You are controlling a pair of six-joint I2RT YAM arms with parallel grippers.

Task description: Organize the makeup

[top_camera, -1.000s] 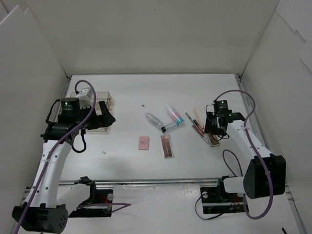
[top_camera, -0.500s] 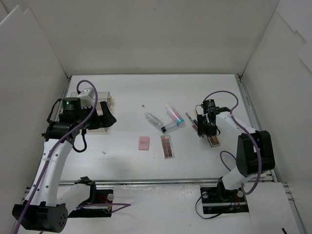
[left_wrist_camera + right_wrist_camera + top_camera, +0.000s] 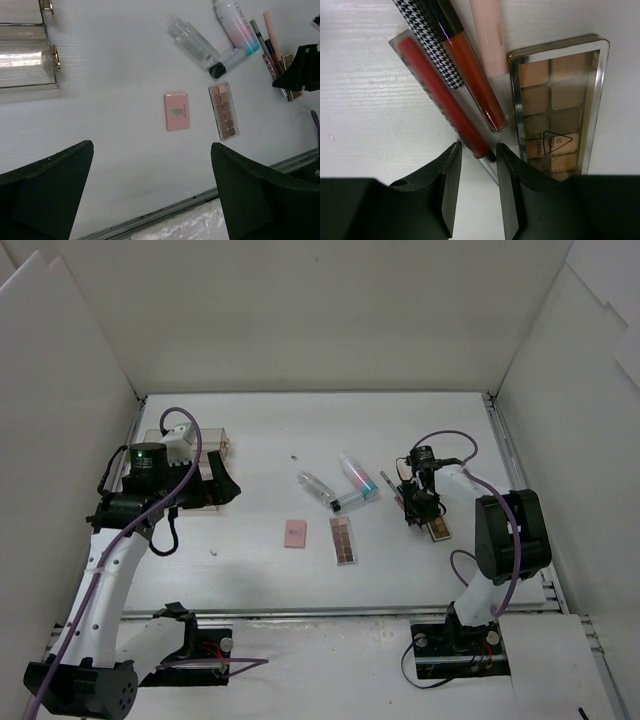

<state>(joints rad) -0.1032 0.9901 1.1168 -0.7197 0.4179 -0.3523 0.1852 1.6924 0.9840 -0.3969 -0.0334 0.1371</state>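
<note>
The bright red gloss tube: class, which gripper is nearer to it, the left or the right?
Right. The right gripper hangs over the bright red gloss tube, jaws open astride its end. The left gripper is across the table, by the clear box.

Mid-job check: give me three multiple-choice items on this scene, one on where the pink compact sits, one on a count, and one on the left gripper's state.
1. Seen from the top camera, where does the pink compact lie against the middle palette?
A. to its left, apart
B. on top of it
C. touching its right side

2. How many eyeshadow palettes are on the table?
A. one
B. two
C. four

3. The left gripper is:
A. shut, empty
B. shut on the compact
C. open, holding nothing

Answers:
1 A: bare table shows between them.
2 B: there is the middle one, plus the second palette beside the right gripper.
3 C: the left wrist view shows its fingers wide apart with only table between.
</note>
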